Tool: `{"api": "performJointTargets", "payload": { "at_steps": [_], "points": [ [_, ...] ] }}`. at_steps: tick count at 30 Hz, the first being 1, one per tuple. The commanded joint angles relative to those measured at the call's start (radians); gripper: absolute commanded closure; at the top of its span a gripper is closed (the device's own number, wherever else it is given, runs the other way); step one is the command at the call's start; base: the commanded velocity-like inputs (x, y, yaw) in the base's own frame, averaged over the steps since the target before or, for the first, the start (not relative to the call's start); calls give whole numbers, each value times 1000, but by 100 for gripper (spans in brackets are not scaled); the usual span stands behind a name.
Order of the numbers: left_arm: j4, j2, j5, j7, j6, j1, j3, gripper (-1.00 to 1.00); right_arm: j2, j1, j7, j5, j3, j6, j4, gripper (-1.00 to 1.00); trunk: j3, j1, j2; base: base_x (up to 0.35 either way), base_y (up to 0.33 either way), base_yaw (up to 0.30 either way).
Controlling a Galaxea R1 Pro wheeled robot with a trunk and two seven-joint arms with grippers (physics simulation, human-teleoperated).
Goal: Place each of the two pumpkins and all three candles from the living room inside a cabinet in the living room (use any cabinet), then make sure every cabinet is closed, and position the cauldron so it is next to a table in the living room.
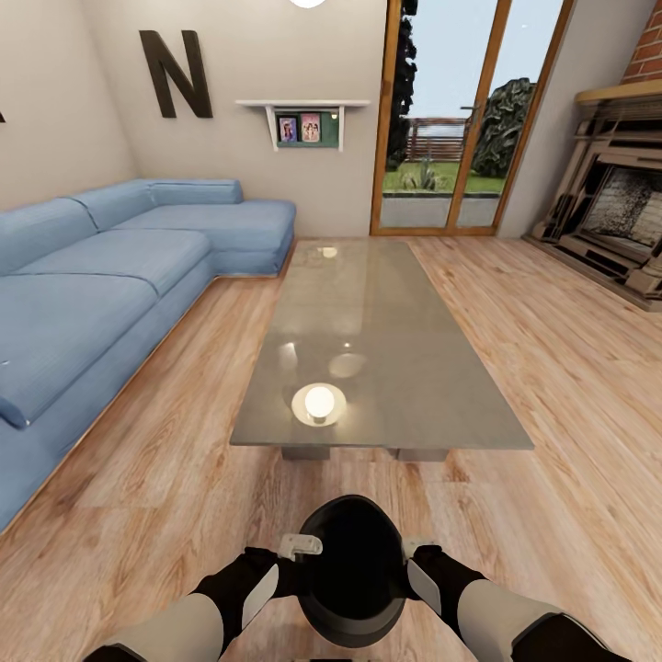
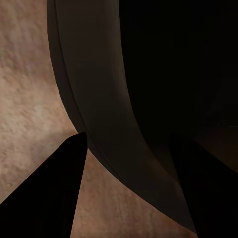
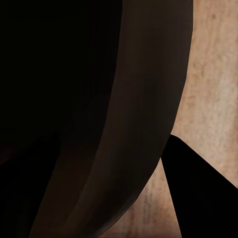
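Left arm: reaches forward and inward from the lower left of the head view, forearm pale, wrist black; the left gripper (image 1: 299,549) sits at the cauldron's left rim.
Right arm: mirrors it from the lower right; the right gripper (image 1: 416,552) sits at the cauldron's right rim.
Left fingers: one dark finger (image 2: 44,193) lies outside the pot wall and another inside, so they straddle and clamp the rim.
Right fingers: likewise, one finger (image 3: 201,193) outside the wall, the other in the dark interior, gripping the rim.
Cauldron (image 1: 352,570): black, round, mouth towards the camera, held between both grippers above the floor (image 1: 570,368), just short of the table's near end.
Table (image 1: 414,368): long grey glass top running away from the robot, straight ahead; lamp reflections shine on it.
Sofa (image 1: 101,276): blue corner sofa along the left wall, well apart from the cauldron.
Fireplace (image 1: 616,221): brick, at the far right.
Glass doors (image 1: 460,119): wood-framed, beyond the table.
Letter N (image 1: 175,74): black, on the wall above the sofa.
Shelf (image 1: 303,119): white, with small pictures, beside the doors.
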Motion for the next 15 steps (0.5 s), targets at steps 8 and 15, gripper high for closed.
{"api": "performJointTargets", "payload": {
  "at_steps": [8,15],
  "points": [
    [37,0,-22,3,3,-1,9,100,0,-1,-5,-11,-6,2,-10,100,-4,0,0,0,0,15],
    [37,0,-22,3,3,-1,9,100,0,-1,-5,-11,-6,2,-11,100,-13,0,0,0,0,69]
  ]
}}
